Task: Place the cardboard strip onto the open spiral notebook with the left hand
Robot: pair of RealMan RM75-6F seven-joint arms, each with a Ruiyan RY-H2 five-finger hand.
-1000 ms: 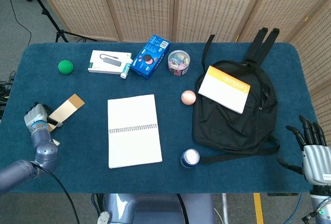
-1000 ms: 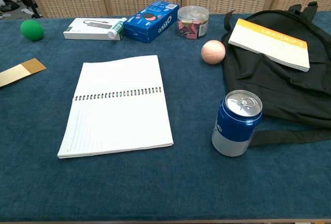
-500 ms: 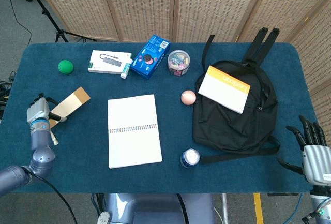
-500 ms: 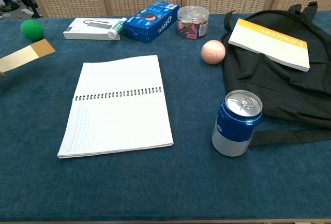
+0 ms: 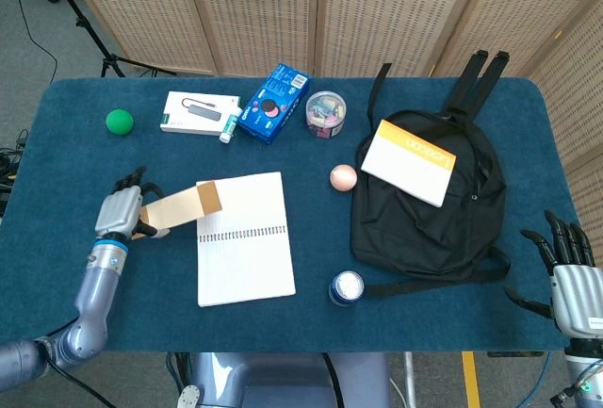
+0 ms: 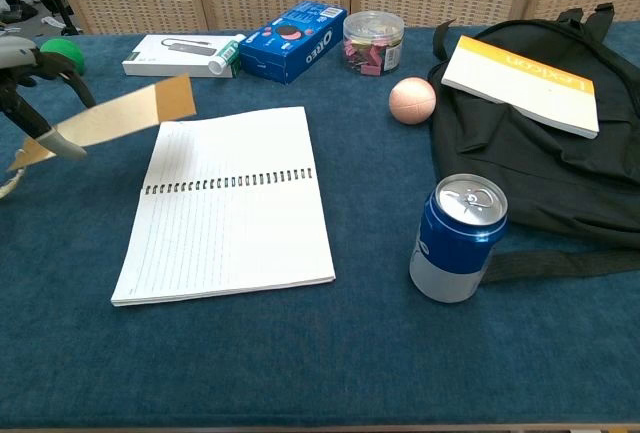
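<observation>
Left hand [image 5: 121,212] at about 9 o'clock on the table, pinching the near end of the cardboard strip [image 5: 181,204] and holding it up off the cloth. Strip angled out toward 3 o'clock, darker tip just over the top-left corner of the open spiral notebook [image 5: 243,236]; looks lifted rather than lying flat, going by the chest view, where the strip [image 6: 120,116] hangs above the page edge. Notebook [image 6: 232,203] flat near the middle, spiral running across.

Further out: green ball [image 5: 119,122] up at 10 o'clock, white box [image 5: 197,112] and blue cookie box [image 5: 274,103] around 11 to 12, clear tub of clips [image 5: 325,111] just beside those. Pink ball [image 5: 343,178] near centre, blue can [image 5: 346,287] toward 5 o'clock, black backpack [image 5: 435,210] at 3 o'clock with a white-and-orange book [image 5: 407,162] on it.

Right hand [image 5: 571,282] way off at 4 o'clock past the table edge, fingers spread, holding nothing.
</observation>
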